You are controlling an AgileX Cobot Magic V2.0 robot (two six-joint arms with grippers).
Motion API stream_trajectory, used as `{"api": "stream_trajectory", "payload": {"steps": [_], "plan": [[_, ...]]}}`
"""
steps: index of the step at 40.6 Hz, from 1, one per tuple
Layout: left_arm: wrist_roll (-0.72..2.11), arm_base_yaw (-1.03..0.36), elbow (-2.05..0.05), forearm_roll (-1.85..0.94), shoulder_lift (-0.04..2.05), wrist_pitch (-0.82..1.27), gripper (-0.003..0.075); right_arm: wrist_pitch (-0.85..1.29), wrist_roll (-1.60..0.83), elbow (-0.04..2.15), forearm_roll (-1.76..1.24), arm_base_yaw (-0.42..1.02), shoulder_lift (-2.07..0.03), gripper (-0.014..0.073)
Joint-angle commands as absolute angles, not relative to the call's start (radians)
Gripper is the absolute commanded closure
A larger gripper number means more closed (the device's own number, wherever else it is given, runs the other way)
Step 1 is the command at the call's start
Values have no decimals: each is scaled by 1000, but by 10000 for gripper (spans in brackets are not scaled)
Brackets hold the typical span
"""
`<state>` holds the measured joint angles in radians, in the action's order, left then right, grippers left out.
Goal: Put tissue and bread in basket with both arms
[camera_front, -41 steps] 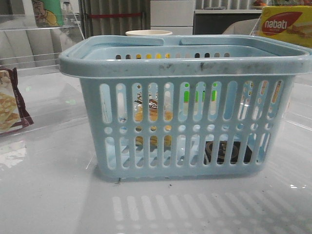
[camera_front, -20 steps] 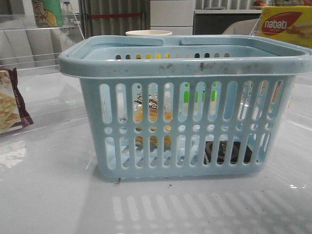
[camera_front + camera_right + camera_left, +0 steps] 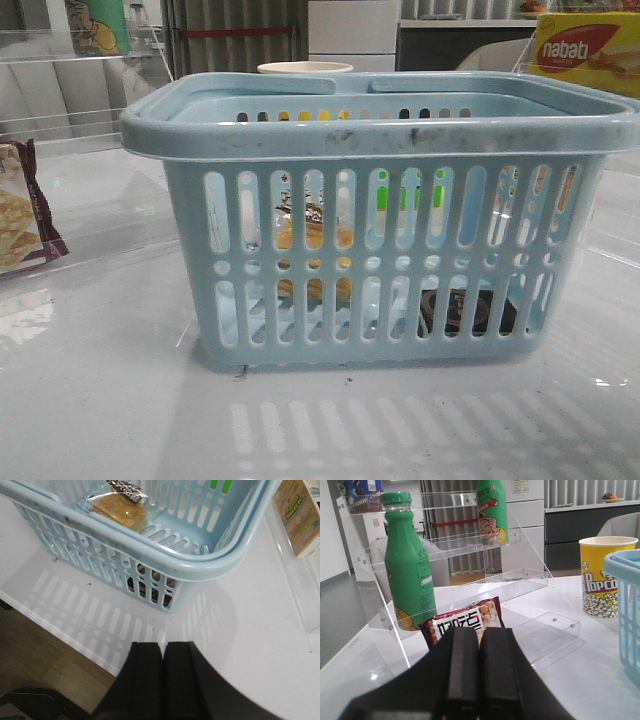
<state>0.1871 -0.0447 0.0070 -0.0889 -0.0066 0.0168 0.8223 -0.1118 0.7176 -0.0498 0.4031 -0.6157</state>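
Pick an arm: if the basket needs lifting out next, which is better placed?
Right, probably. The right hand hangs shut just outside the basket rim, with the bread and tissue already inside. The left hand, also shut, faces a snack packet and green bottle; the basket only shows at its view's edge.

Light-blue slotted basket (image 3: 370, 135), tan-yellow bread (image 3: 121, 511), green bottle (image 3: 407, 565).

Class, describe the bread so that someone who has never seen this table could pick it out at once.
Find the large light-blue slotted basket in the middle of the white table. Look inside, toward its left half as the front camera sees it: the bread lies on the floor there. It is tan-yellow in clear wrap with a dark label, unlike the flat black tissue to its right.
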Motion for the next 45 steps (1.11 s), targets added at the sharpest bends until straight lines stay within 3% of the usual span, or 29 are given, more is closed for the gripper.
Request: {"api": "stream_trajectory", "payload": {"steps": [1,25,29,38,45], "plan": [[187,-42,6,-97,-24,-72,629,758,-117,744,-42,402,-617,566],[187,-42,6,-97,-24,-72,629,752,-117,734,-41,403,-594,566],[187,-42,6,-97,-24,-72,629,737,-117,693,-44,337,-535,566],[187,-42,6,-97,-23,-72,629,432,-117,432,-45,89,-313,566],[187,-42,6,-97,-23,-72,629,146,-117,185,-45,1,-137,566]]}}
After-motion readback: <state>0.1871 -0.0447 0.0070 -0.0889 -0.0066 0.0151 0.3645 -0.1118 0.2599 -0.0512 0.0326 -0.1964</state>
